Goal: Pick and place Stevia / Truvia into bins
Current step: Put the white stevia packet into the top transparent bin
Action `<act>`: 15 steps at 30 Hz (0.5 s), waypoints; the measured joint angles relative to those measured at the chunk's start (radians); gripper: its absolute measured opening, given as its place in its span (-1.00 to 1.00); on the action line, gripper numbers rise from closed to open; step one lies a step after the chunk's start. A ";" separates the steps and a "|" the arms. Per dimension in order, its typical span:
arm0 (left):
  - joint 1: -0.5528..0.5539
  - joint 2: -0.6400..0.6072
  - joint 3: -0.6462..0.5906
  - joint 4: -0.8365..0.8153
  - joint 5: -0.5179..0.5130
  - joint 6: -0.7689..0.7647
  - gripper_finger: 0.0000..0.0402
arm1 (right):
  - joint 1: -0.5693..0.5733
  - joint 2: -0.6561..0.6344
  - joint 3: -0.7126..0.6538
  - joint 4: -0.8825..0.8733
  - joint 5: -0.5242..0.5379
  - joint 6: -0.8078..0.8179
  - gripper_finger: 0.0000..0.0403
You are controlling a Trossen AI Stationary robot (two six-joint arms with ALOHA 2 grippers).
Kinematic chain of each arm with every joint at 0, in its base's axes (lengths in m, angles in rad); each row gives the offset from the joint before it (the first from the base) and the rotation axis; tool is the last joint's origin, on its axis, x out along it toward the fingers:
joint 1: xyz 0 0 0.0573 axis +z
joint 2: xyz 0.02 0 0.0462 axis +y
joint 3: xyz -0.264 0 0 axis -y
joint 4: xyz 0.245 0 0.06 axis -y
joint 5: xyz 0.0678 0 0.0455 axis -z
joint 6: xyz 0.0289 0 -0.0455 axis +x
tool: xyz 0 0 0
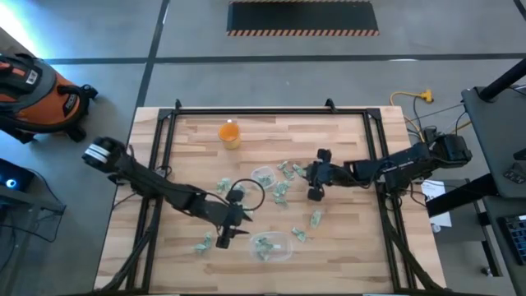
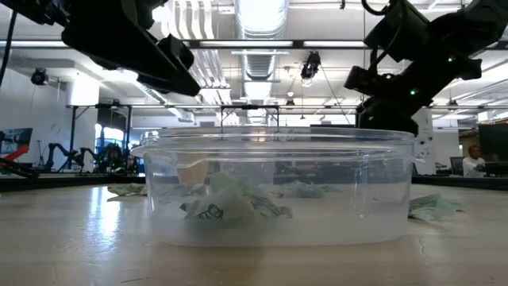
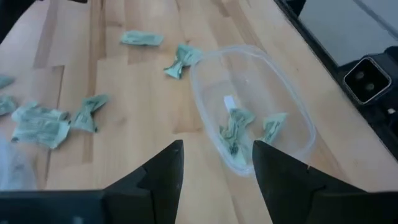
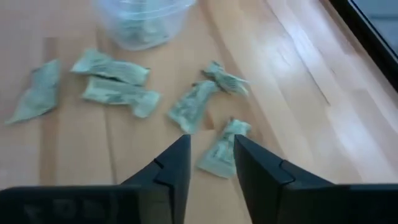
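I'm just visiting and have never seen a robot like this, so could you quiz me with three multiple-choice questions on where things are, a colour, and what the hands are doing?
1. Where is the orange cup?
A. Near the table's far edge, apart from the sachets
B. Inside the large tub
C. In the right hand

2. What colour are the sachets?
A. Bright red
B. Pale green and white
C. Black

3. What is the left hand doing?
A. Clamped on the cup
B. Open, holding nothing
C. Gripping a sachet

Answers: 1 A, the high view shows it alone near the far edge. 2 B, seen plainly in the right wrist view. 3 B, its fingers stand apart above the large tub.
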 joint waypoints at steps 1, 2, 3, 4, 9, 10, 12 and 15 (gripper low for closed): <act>-0.001 -0.007 -0.003 -0.003 -0.004 -0.001 -0.13 | -0.013 0.000 0.000 -0.001 -0.002 0.016 -0.39; -0.002 -0.014 -0.007 -0.003 -0.011 -0.005 -0.13 | -0.028 0.000 0.000 -0.001 -0.006 0.030 -0.36; -0.003 -0.022 -0.015 -0.008 -0.022 -0.011 -0.13 | -0.040 0.002 0.000 0.000 -0.008 0.042 -0.33; -0.003 -0.030 -0.026 -0.013 -0.033 -0.022 -0.13 | -0.050 0.006 0.000 0.000 -0.009 0.053 -0.30; -0.003 -0.058 -0.054 -0.079 -0.141 -0.070 -0.13 | -0.081 0.043 0.000 0.008 -0.069 0.077 -0.19; -0.003 -0.064 -0.055 -0.114 -0.170 -0.086 -0.13 | -0.085 0.056 0.000 0.017 -0.091 0.077 -0.18; -0.003 -0.067 -0.055 -0.158 -0.224 -0.117 -0.13 | -0.089 0.082 0.000 0.042 -0.116 0.076 -0.15; -0.003 -0.071 -0.055 -0.197 -0.265 -0.134 -0.13 | -0.090 0.122 0.005 0.046 -0.114 0.077 -0.12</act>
